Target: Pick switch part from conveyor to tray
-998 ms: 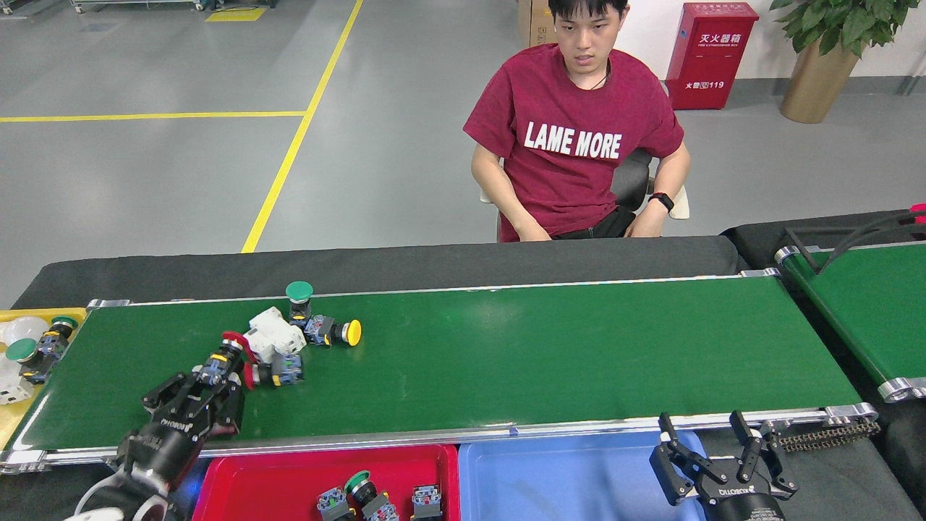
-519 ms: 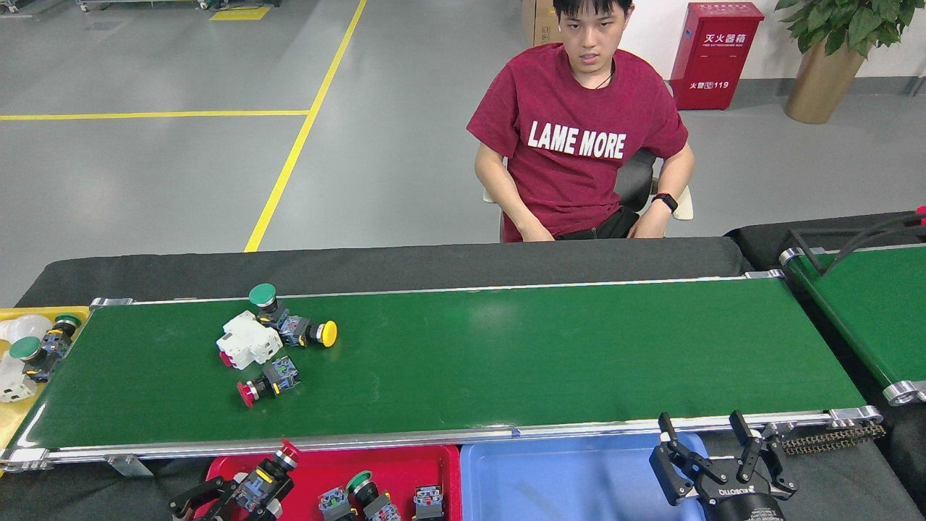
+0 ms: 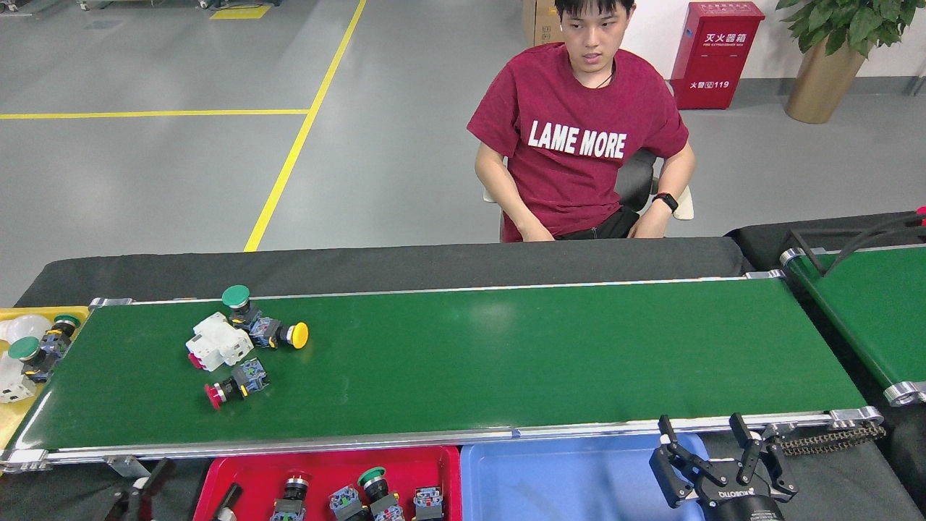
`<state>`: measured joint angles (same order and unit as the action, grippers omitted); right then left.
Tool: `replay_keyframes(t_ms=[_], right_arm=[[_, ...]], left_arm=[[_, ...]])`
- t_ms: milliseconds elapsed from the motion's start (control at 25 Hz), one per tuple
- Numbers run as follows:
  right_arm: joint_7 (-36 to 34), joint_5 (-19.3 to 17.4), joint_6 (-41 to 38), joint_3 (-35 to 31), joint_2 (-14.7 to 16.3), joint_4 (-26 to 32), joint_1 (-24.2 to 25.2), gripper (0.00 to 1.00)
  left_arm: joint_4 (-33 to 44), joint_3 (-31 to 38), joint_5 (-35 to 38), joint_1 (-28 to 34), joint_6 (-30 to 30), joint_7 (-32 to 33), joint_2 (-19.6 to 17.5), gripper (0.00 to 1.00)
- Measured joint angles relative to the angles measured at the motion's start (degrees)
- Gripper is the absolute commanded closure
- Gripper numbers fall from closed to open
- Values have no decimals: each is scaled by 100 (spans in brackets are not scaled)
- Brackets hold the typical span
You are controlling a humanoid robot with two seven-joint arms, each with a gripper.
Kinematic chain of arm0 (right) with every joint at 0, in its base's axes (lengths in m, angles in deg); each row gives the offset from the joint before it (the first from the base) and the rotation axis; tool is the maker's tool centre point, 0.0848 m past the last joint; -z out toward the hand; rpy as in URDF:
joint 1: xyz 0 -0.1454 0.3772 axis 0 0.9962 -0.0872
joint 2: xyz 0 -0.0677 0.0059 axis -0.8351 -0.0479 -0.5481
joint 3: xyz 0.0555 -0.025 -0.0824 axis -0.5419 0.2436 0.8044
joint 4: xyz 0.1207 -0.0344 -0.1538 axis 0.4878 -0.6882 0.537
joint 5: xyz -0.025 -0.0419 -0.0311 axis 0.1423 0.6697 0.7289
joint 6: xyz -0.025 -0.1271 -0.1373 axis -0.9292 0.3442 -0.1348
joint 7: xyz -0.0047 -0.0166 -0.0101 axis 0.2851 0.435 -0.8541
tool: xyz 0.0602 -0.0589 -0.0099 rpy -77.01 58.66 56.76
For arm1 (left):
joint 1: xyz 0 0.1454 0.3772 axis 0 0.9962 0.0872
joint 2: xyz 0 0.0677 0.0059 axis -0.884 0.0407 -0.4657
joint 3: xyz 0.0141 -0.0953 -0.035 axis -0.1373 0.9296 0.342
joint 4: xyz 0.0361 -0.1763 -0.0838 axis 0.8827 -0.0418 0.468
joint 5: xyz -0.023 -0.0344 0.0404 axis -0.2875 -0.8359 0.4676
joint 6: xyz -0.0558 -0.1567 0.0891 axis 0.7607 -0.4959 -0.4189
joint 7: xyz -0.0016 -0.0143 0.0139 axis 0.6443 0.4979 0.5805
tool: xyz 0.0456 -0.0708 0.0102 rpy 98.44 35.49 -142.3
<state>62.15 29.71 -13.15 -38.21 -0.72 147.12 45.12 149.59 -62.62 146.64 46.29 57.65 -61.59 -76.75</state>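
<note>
At the left of the frame, 3 switch parts sit on the conveyor (image 3: 506,354): a red-capped switch (image 3: 233,387) nearest the near rail, a yellow-capped switch (image 3: 281,335) and a green-capped switch (image 3: 240,304), the last 2 touching a white breaker block (image 3: 215,345). In the red tray (image 3: 329,467) at bottom centre lie about 4 switches. The left gripper (image 3: 181,499) at the bottom left edge shows only 2 spread dark fingers, holding nothing. The right gripper (image 3: 723,474) hangs open over the blue tray (image 3: 564,477). Risk: the cluster is tight, so a grab could catch the breaker or knock a neighbour.
</note>
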Motion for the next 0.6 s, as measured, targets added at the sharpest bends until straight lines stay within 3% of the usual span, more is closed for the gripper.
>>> replay_keyframes(t_ms=[160, 399, 599], right_arm=[[0, 0, 0, 0, 0, 0, 0, 3], [16, 0, -23, 0, -3, 6, 0, 3], [19, 0, -11, 0, -60, 28, 0, 3]], left_arm=[[-141, -14, 0, -74, -47, 45, -82, 0], [-2012, -593, -5, -1533, -44, 139, -1399, 0], [-3367, -744, -16, -2549, 132, 152, -1899, 0]])
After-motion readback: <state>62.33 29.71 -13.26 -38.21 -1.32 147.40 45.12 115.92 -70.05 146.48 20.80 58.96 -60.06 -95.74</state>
